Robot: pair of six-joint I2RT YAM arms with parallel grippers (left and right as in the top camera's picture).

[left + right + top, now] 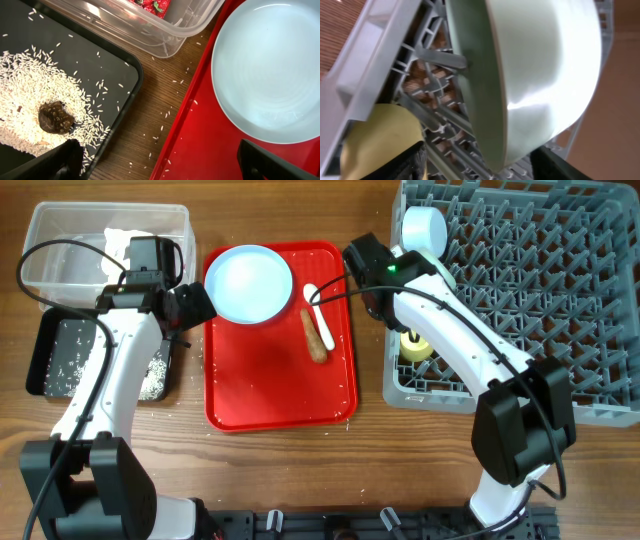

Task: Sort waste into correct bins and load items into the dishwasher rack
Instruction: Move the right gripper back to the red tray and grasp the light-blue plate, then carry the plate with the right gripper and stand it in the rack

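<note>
Overhead step: we judge the step in hand to be seating the pale bowl (422,228) in the dishwasher rack (540,300), which fills the far right corner of the table.
Right gripper (482,166): its fingers are apart, with the bowl's lower rim showing in the gap. They are not closed on the bowl, which stands on edge among the pegs.
Doing it well: we would back off straight along the peg row so the bowl does not tip. We would also keep off the yellow cup (375,140), which sits in the rack just beside it.
Left gripper (165,167): its fingers are spread wide and hold nothing. It hovers over the strip between the black tray and the red tray.
Black tray (70,50): it lies by the left edge and holds loose rice (35,85) and a brown lump (54,117). Stray grains lie on the wood beside it.
Clear tub (35,250): it sits in the far left corner and holds white tissue (122,245) and a red wrapper (155,6).
Red tray (270,385): it sits mid-table and carries the pale plate (248,282), white spoon (320,315) and sausage stick (314,337), none of them dealt with yet.
</note>
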